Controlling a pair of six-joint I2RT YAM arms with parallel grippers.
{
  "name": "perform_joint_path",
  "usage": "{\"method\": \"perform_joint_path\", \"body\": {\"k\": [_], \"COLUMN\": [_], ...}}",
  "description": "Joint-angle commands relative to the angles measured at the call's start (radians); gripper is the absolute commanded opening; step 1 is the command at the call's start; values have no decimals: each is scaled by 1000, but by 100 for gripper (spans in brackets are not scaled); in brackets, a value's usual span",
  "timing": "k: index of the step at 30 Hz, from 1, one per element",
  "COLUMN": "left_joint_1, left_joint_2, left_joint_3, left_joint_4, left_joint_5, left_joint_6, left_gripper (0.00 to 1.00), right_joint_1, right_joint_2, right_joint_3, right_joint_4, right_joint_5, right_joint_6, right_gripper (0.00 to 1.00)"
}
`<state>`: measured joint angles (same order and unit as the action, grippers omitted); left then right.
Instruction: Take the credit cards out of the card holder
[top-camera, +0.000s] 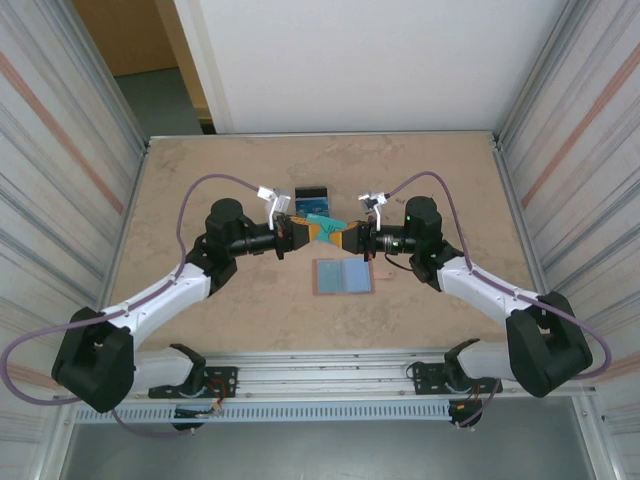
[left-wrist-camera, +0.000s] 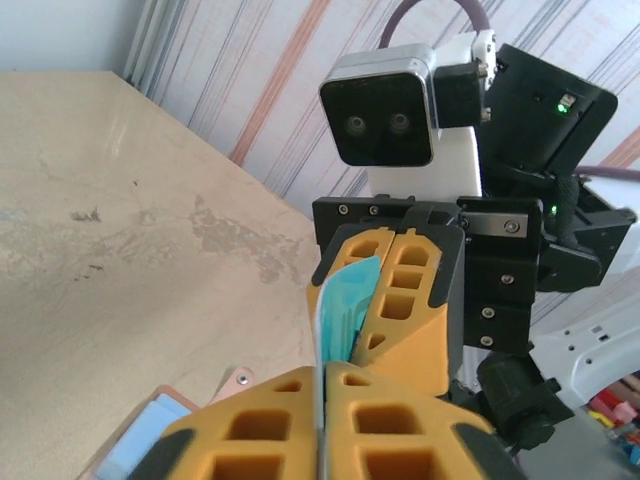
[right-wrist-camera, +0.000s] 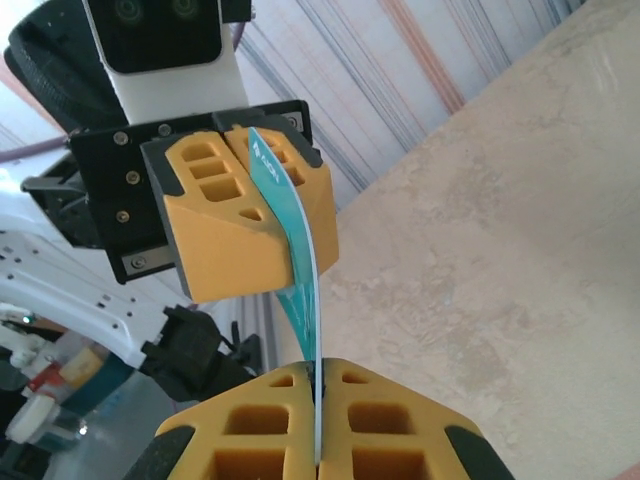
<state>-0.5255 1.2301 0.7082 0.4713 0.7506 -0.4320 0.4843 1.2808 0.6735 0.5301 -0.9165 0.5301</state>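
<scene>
A teal credit card (top-camera: 322, 222) hangs in the air above the table's middle, pinched at both ends. My left gripper (top-camera: 297, 232) is shut on one end and my right gripper (top-camera: 345, 237) on the other. In the left wrist view the card (left-wrist-camera: 348, 305) runs from my left gripper (left-wrist-camera: 328, 370) into the facing orange fingers. The right wrist view has the card (right-wrist-camera: 300, 250) edge-on, bowed, clamped in my right gripper (right-wrist-camera: 320, 372). The card holder (top-camera: 343, 276) lies open and flat just nearer, pale blue pockets up, strap tab (left-wrist-camera: 238, 380) to its right.
A black box with something blue in it stands on the table beyond the two grippers. Corrugated side walls (top-camera: 70, 150) enclose the tan table on the left and right. A metal rail (top-camera: 320, 380) runs along the near edge.
</scene>
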Motion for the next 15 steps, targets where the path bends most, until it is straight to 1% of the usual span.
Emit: {"method": "perform_joint_path", "body": {"k": [1, 2, 4, 5, 8, 12, 15], "left_joint_1": [24, 29, 30, 29, 29, 26, 3], "left_joint_2": [-37, -52, -77, -85, -85, -42, 10], "left_joint_3": [27, 48, 103, 133, 201, 279, 341], "left_joint_4": [-60, -119, -259, -329, -465, -586, -697], "left_joint_5": [27, 27, 17, 14, 20, 78, 84], "left_joint_6": [57, 103, 218, 273, 388, 504, 624], "left_gripper": [26, 33, 42, 45, 52, 54, 54], "right_joint_1": [4, 5, 9, 13, 24, 32, 40], "right_joint_2": [-35, -46, -61, -67, -74, -70, -63], "right_joint_3": [46, 59, 90, 108, 152, 189, 207], "right_joint_4": [-127, -194, -323, -391, -537, -638, -671], "right_joint_5": [17, 29, 42, 53, 68, 57, 38], "right_joint_6": [-88, -128, -207, -247, -338, -401, -426], "right_gripper": [0, 0, 0, 0, 0, 0, 0]}}
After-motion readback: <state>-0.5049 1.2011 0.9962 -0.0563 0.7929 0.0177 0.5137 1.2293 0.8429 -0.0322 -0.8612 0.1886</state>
